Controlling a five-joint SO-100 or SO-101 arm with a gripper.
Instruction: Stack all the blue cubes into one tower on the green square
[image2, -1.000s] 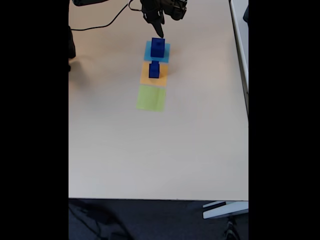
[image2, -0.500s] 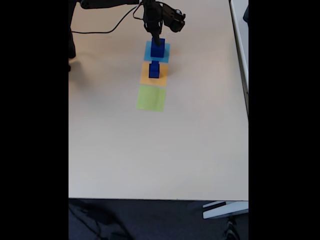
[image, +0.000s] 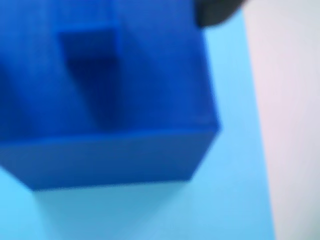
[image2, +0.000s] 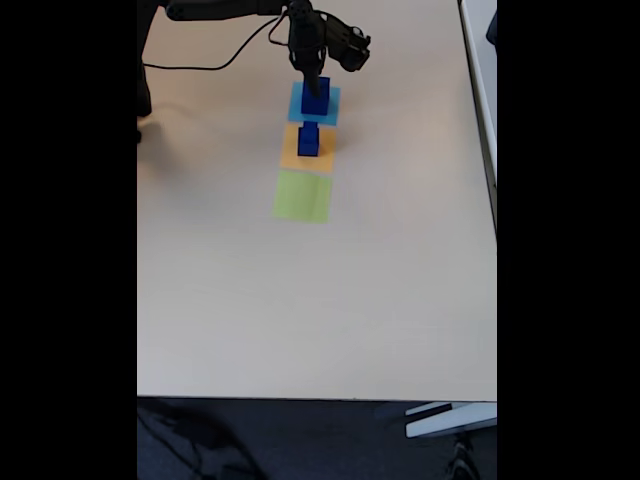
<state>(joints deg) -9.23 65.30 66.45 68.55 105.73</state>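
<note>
A dark blue cube (image2: 316, 101) stands on the light-blue square (image2: 331, 108) at the far end of the table. My gripper (image2: 313, 86) is lowered onto its top, and the fixed view is too small to show how wide the fingers stand. In the wrist view this blue cube (image: 105, 100) is very close and blurred, with a square knob on its top and a dark fingertip (image: 217, 11) by its far right corner. More blue cubes (image2: 308, 141), seemingly a small one on a larger one, stand on the orange square (image2: 290, 155). The green square (image2: 302, 196) lies bare, nearest the camera.
The three flat squares lie in a line down the middle of the beige table (image2: 300, 300). A black cable (image2: 215, 60) runs from the arm towards the table's left edge. A grey object (image2: 445, 418) lies on the floor below the front edge.
My gripper has come down from above and behind the cube on the light-blue square until it sits on the cube. The cubes and squares have not moved.
</note>
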